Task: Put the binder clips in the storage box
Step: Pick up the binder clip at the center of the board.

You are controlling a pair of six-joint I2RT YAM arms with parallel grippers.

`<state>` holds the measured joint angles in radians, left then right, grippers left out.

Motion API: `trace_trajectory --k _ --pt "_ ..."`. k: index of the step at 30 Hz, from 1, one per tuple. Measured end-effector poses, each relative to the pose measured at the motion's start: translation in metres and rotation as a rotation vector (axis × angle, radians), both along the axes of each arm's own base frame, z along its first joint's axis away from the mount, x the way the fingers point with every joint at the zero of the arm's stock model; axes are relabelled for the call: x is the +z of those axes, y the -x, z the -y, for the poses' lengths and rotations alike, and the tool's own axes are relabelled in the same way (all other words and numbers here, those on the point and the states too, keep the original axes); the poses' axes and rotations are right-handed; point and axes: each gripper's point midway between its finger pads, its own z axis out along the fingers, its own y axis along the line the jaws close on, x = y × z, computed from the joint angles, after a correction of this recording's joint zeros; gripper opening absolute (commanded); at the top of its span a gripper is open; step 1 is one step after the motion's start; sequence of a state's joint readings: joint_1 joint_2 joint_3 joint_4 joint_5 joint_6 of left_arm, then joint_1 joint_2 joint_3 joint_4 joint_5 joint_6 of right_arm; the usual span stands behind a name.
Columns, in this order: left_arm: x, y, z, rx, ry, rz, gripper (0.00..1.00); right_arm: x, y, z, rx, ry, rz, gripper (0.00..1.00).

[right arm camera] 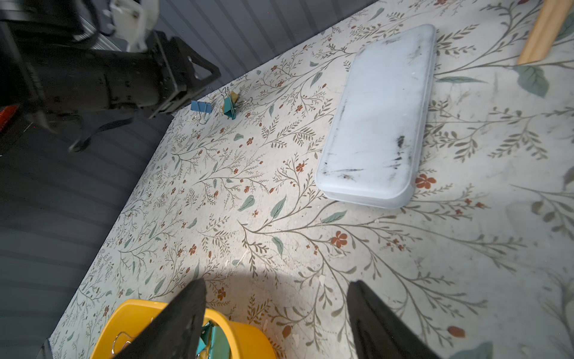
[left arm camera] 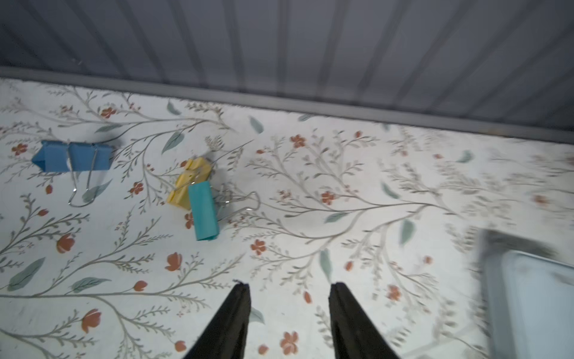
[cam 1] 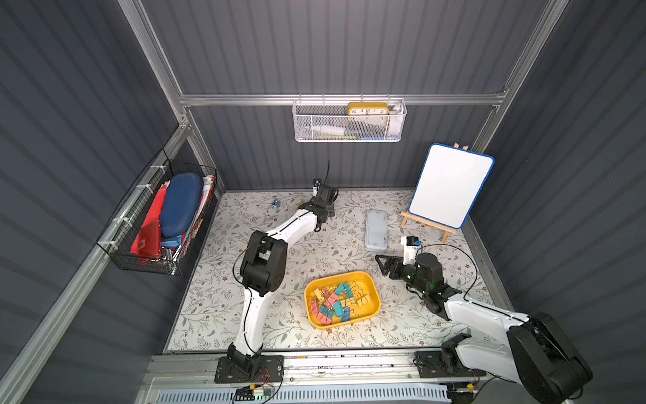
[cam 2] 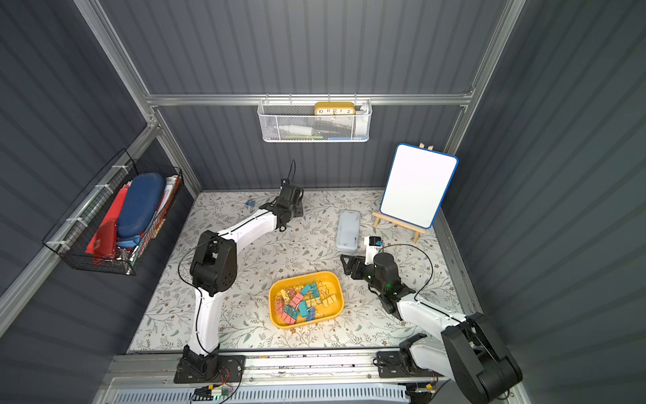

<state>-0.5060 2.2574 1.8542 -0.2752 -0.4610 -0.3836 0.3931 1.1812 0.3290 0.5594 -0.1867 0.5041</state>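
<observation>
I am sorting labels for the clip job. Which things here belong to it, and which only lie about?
Job: tray; clips in it; loose blue clip, teal clip, yellow clip.
Lying about: lid, whiteboard, easel, white basket, clock, black basket.

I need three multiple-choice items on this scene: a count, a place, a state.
1. How many small wire-handled binder clips lie outside the shallow yellow plastic tray? A. one B. three C. six
2. Where do the blue clip, yellow clip and teal clip lie? A. inside that tray B. on the floral-patterned table by the grey back wall C. at the table's front edge
3. The left hand is: A. open and empty B. shut on a clip C. shut on the tray's rim
Answers: 1 B, three show outside; 2 B, the left wrist view shows them by the wall; 3 A, its fingers stand apart, nothing between.
</observation>
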Motion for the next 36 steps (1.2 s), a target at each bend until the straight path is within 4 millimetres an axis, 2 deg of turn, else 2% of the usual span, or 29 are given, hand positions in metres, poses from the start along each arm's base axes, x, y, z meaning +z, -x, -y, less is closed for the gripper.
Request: trace_trajectory --k 4,9,18,26,31,36 --pt "-0.029 -0.020 -0.026 0.071 -0.059 -0.046 0.47 0.002 0.000 0.000 0.000 -0.002 0.005 0.76" --pt "-0.046 -0.029 -0.043 0.111 -0.092 -0.072 0.47 0.002 0.001 0.000 0.003 -0.003 0.003 0.76" --pt "-0.061 -0.052 -0.055 0.126 -0.140 -0.052 0.43 0.002 0.001 0.000 0.003 -0.003 0.003 0.76" --pt "-0.070 -0.058 -0.059 0.099 -0.212 -0.050 0.25 0.000 0.001 0.000 0.003 -0.001 -0.003 0.76" --pt "-0.069 -0.060 -0.057 0.091 -0.207 -0.043 0.21 -0.003 0.001 0.000 0.003 0.003 -0.012 0.76" --pt "-0.065 -0.059 -0.053 0.081 -0.179 -0.034 0.13 -0.003 0.001 0.000 0.003 0.003 -0.012 0.76"
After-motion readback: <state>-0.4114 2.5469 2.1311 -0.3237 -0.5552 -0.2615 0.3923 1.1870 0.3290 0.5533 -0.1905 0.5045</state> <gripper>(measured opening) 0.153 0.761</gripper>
